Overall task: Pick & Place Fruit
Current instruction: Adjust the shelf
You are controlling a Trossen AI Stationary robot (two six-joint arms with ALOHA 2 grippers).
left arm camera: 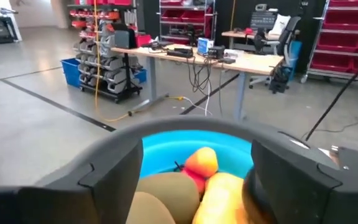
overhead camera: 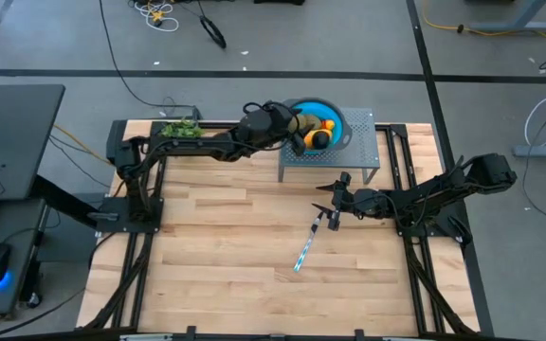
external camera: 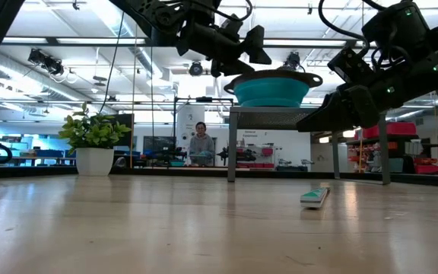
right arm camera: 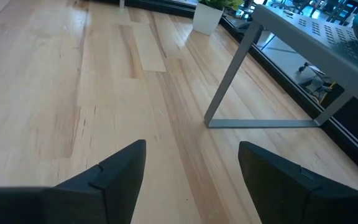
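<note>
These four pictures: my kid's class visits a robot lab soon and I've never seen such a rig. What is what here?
It is one robot with two dark arms at a wooden table. One picture looks straight down, one looks level across the tabletop, and two come from cameras on the wrists.

The left gripper is over a blue bowl that stands on a small grey metal stand. Its wrist camera shows open fingers and fruit in the bowl below; nothing is held.

The right gripper hovers open and empty over the table, near a slim utensil lying on the wood. A potted plant stands at the far edge.
</note>
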